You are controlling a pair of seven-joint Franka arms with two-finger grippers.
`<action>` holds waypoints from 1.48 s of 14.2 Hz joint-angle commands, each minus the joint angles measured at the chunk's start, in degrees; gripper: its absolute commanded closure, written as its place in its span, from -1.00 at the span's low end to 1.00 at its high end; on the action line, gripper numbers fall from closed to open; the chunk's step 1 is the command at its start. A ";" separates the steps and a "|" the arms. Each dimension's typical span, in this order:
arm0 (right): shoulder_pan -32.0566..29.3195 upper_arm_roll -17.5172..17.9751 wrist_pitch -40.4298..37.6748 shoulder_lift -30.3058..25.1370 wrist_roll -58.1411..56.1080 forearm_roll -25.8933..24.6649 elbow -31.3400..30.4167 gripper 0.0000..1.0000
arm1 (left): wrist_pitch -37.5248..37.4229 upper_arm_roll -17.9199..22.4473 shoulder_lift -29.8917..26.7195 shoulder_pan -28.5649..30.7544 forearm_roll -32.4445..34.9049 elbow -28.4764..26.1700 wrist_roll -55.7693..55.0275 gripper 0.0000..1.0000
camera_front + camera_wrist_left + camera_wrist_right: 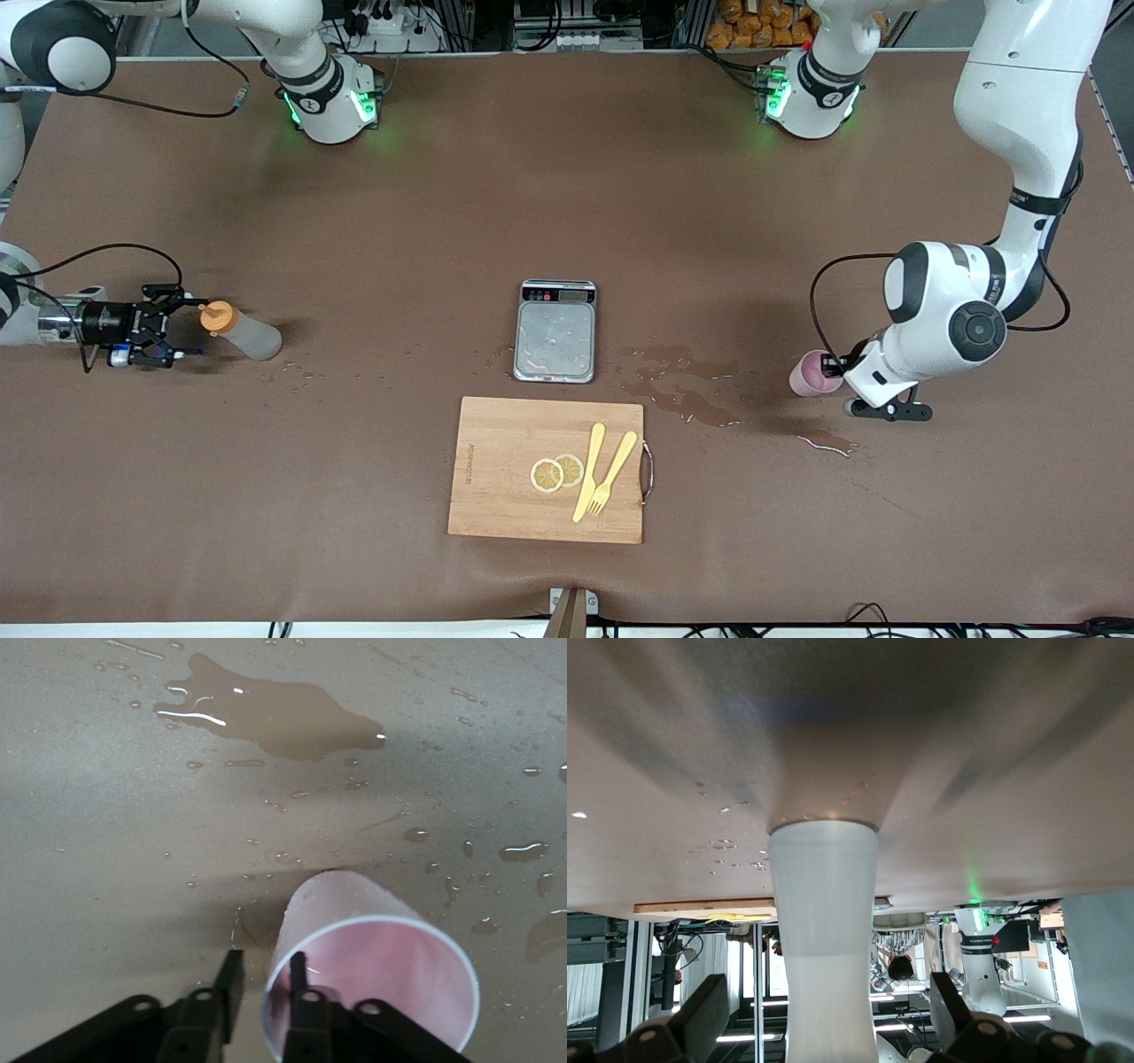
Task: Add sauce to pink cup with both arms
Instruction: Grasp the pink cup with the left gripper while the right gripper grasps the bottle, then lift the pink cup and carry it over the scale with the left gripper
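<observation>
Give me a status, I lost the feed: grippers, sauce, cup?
Left gripper closing on the pink cup wall at its rim. Right gripper open around the sauce bottle, which stands upright. Puddles beside cup.

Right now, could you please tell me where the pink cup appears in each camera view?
Front view: the pink cup stands toward the left arm's end of the table, at the left pincer, beside the spilled puddle.
Left wrist view: the cup fills the lower middle, one pincer finger inside its rim, one outside.
Right wrist view: not in it.
Shared landmark: the puddle.
</observation>
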 commanded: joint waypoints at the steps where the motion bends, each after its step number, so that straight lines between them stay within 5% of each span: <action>1: 0.34 0.69 0.56 1.59 0.01 1.09 1.33 -1.00 | 0.32 0.04 0.33 -0.09 1.35 0.59 0.69 1.00; 7: 3.42 0.69 1.17 1.69 -0.08 1.97 1.15 -1.00 | 0.15 -0.74 -3.18 0.44 0.38 2.43 0.60 1.00; 18: 6.24 0.78 1.44 2.65 -0.25 1.79 0.45 -1.00 | -4.25 -10.59 -7.23 -4.11 -4.28 5.86 -13.52 1.00; 19: 6.24 0.78 1.44 2.65 -0.43 1.79 0.45 -0.67 | -4.25 -10.59 -7.23 -6.05 -4.19 6.04 -16.16 1.00; 21: 6.24 0.78 1.35 2.65 -1.04 1.79 0.45 -0.48 | -4.25 -10.59 -6.88 -10.00 -4.19 6.56 -21.34 1.00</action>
